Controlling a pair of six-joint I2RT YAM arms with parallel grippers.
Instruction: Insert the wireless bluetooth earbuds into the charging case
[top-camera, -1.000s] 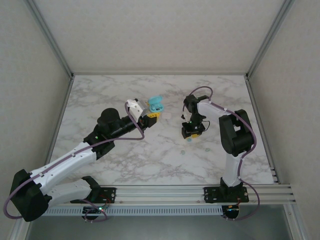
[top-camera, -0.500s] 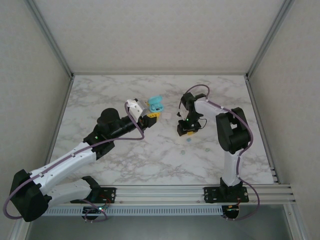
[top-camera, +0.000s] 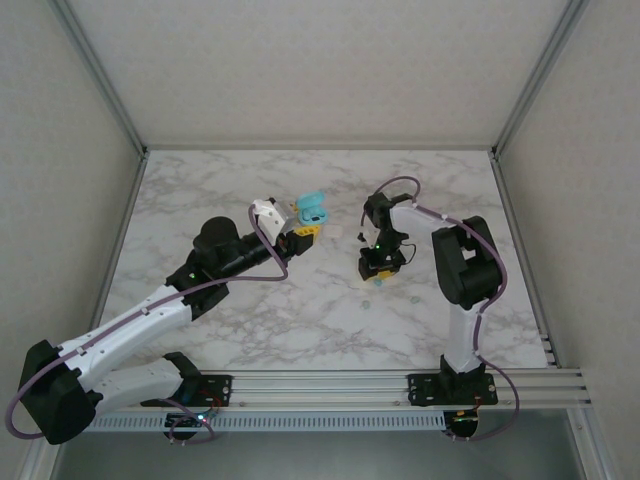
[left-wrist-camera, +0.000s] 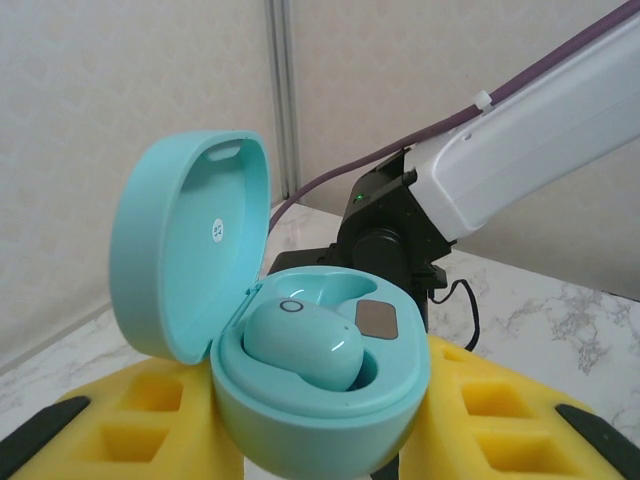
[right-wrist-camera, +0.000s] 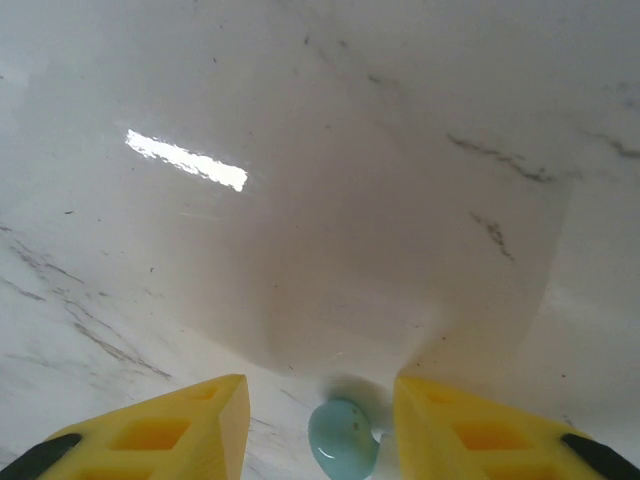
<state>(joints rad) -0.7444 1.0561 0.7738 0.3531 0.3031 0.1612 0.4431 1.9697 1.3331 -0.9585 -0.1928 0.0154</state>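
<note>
Marble table (top-camera: 250, 320); left gripper (top-camera: 308, 228) holds case (left-wrist-camera: 320, 400) upright, right gripper (right-wrist-camera: 320, 392) straddles earbud (right-wrist-camera: 342, 448)

We see a marble table (top-camera: 250, 190) boxed in by pale walls. The left arm (top-camera: 150, 310) reaches from near left toward the centre. The left gripper (top-camera: 306, 228) is clamped on a teal case (top-camera: 314, 208), lid open. The right arm (top-camera: 465, 270) folds back from near right. The right gripper (top-camera: 378, 268) points down, low over the table, right of the case and apart from it. We can't read its jaws here. Both bases sit on the near rail (top-camera: 330, 385).
</note>
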